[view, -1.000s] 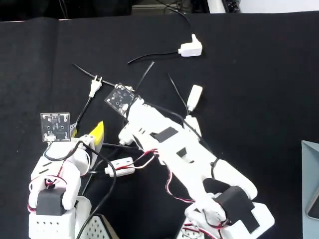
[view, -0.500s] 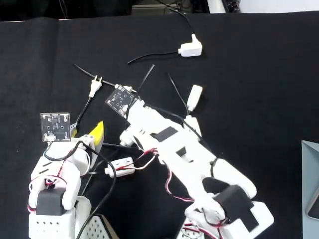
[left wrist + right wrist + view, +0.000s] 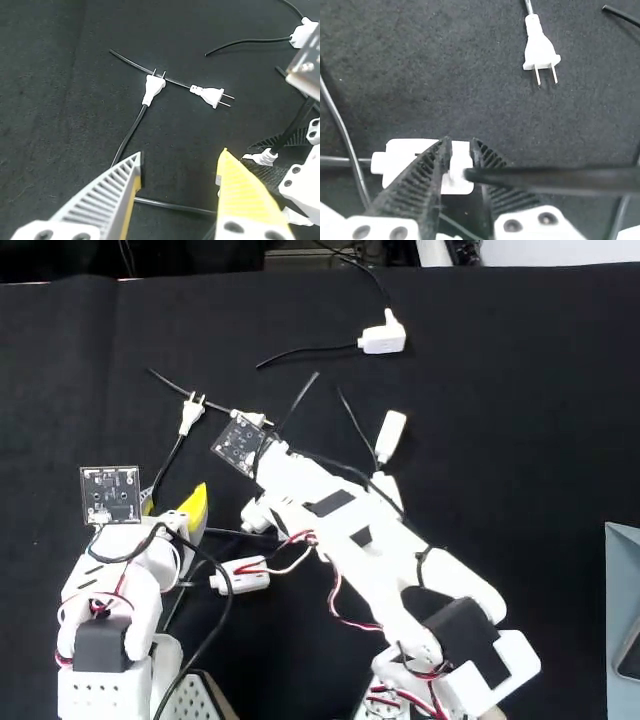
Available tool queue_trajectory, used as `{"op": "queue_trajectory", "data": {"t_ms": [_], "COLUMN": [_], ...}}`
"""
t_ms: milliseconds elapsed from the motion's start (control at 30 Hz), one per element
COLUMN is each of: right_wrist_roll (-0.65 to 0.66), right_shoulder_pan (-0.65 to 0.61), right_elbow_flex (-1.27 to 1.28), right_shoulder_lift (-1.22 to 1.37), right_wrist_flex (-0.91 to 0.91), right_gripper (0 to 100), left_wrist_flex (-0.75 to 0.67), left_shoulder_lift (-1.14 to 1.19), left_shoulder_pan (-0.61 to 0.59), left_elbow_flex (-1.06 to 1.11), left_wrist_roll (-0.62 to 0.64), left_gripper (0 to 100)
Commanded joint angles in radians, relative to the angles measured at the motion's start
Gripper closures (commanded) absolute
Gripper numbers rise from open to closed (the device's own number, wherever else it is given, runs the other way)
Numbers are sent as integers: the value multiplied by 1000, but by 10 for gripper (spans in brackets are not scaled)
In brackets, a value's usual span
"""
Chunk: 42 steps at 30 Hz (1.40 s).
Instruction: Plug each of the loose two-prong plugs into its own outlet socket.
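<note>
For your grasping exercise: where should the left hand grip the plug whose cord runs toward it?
Probably the body of the plug, pinched across its sides from above, behind the prongs: it lies flat, prongs pointing away from the left hand.

Bench [image 3: 520,390] seen from above. Two plugs lay mid-left: left plug [image 3: 190,416] w/ right plug [image 3: 252,420] near it. Far socket [image 3: 382,338] sat behind them, centre; near socket [image 3: 390,432] to their right. Left arm [image 3: 110,590] stood at near-left; right arm [image 3: 370,540] stretched diag. from near-right twd the plugs.
</note>
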Motion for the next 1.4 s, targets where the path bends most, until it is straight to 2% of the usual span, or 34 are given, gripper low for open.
{"op": "queue_trajectory", "data": {"t_ms": [0, 133, 267, 500, 733, 967, 1167, 1233, 1367], "right_wrist_roll": [11, -5, -124, -244, -310, -319, -319, -319, -321], "right_shoulder_pan": [44, 48, 80, 250, 417, 508, 577, 589, 580], "right_elbow_flex": [1, -24, -85, -226, -260, -285, -467, -518, -558], "right_shoulder_lift": [24, -12, -117, -216, -127, 64, 277, 338, 358], "right_wrist_flex": [32, 32, 35, 18, -272, -580, -611, -582, -434], "right_gripper": [987, 987, 987, 987, 986, 984, 982, 948, 756], "left_wrist_flex": [-2, -2, -2, -2, -2, -2, -2, -2, -2], "left_shoulder_lift": [-6, -6, -6, -6, -6, -6, -6, -6, -6], "left_shoulder_pan": [-10, -10, -10, -10, -10, -10, -10, -8, -5], "left_elbow_flex": [-64, -64, -62, -61, -61, -59, -59, -59, -58], "left_wrist_roll": [0, 0, 0, 0, 0, 0, 0, -2, -2], "left_gripper": [759, 759, 759, 759, 759, 759, 759, 759, 759]}}
